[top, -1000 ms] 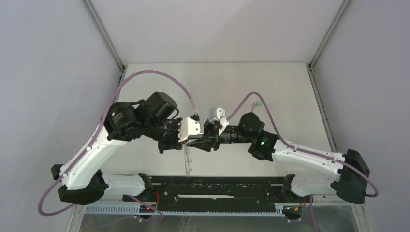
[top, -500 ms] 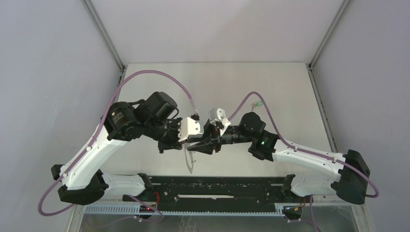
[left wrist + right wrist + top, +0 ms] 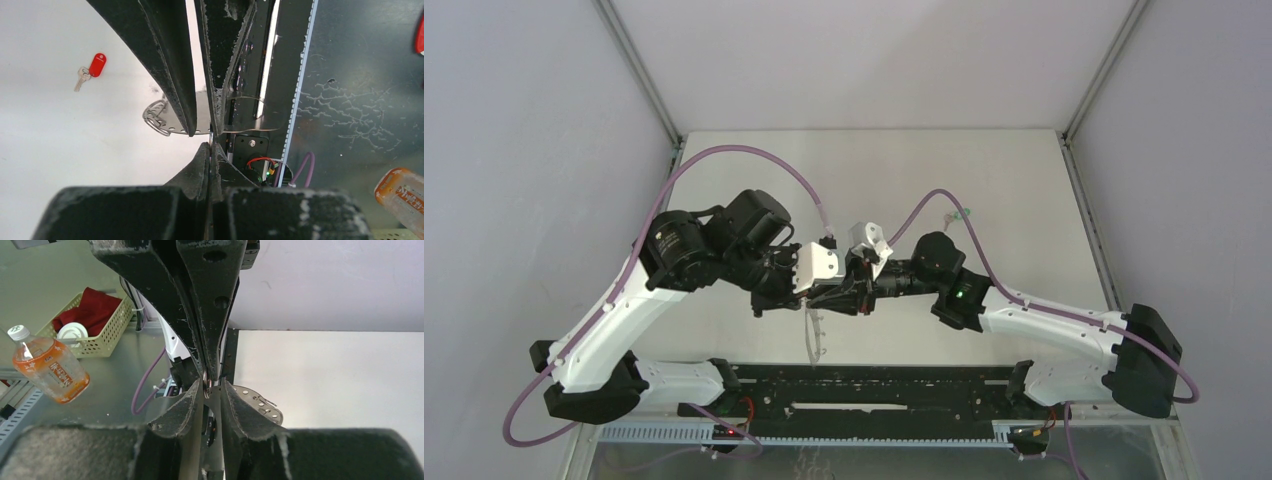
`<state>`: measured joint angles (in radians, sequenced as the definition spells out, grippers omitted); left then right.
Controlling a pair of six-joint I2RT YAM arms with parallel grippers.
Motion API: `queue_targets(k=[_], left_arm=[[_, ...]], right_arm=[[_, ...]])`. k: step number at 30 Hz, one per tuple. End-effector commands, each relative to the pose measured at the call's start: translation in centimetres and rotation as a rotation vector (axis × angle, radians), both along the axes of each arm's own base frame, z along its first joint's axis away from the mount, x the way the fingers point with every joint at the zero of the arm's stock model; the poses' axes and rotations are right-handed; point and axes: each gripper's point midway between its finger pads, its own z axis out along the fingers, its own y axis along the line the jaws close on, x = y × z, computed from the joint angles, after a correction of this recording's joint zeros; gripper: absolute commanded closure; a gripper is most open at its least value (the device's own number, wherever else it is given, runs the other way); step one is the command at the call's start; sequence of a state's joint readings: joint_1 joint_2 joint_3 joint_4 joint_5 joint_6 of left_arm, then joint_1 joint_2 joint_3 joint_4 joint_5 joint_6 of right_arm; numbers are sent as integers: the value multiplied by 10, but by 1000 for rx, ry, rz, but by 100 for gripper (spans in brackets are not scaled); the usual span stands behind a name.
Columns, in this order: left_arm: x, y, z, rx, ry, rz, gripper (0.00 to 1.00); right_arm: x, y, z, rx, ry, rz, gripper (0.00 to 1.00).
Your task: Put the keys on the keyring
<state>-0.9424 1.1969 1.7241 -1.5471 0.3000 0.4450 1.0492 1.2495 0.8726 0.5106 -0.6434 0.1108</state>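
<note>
Left gripper (image 3: 210, 148): fingers pressed together, pinching the keyring (image 3: 161, 118) at its metal end. The limp remainder hangs free below the grip; in the top view it shows just under centre frame, clear of the table (image 3: 60, 165).

Right gripper (image 3: 212, 390): tip to tip with the left, jaws a narrow gap apart. The small ring (image 3: 206, 384) of the keyring sits in that gap, centre of the right wrist view. Pads possibly on the ring already, but the tips crowd the view and contact cannot be confirmed.

Red-headed key (image 3: 95, 66): flat on the table, upper left of the left wrist view, well apart from both grippers. Not held, not threaded.

Handling, judged:
- Keyring: very light and floppy along its length, so it swings and gives no resistance to push against. Only the metal ring is stiff.
- Ring is thin, smooth wire, likely to slip or twist between pads. Hold it across the wire, close beside the opening.
- Key: tiny, light and rigid, with a slick blade. The plastic head is the broadest and grippiest part, so take it there, leaving its hole exposed.
</note>
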Motion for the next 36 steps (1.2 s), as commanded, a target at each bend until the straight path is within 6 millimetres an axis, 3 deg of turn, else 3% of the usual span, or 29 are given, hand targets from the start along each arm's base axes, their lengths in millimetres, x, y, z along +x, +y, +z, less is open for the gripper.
queue_targets(k=[1,8,12,17,26,31,36], left_arm=[[-1,-6,9,-49,-7,-9,100],[-2,-8,9,-51,0,-9,100],[-2,-8,7,-47,7,-8,100],[-1,-9,8,-52,0,-2,99],[-10,-5,31,-169,-36,7,57],[-5,-4,65,-425,-139,69,54],[-13,-9,66,-583,-120,78,55]], right_arm=[[1,2,29,76,-22,-8,73],[-1,5,29,78,-17,0,82],[0,8,29,80,-22,-4,100],[8,8,31,82,-11,-56,100],[2,-19,53,249,52,-44,100],[-6,-43,70,380,103,2,100],[-14,-56,86,453,132,51,100]])
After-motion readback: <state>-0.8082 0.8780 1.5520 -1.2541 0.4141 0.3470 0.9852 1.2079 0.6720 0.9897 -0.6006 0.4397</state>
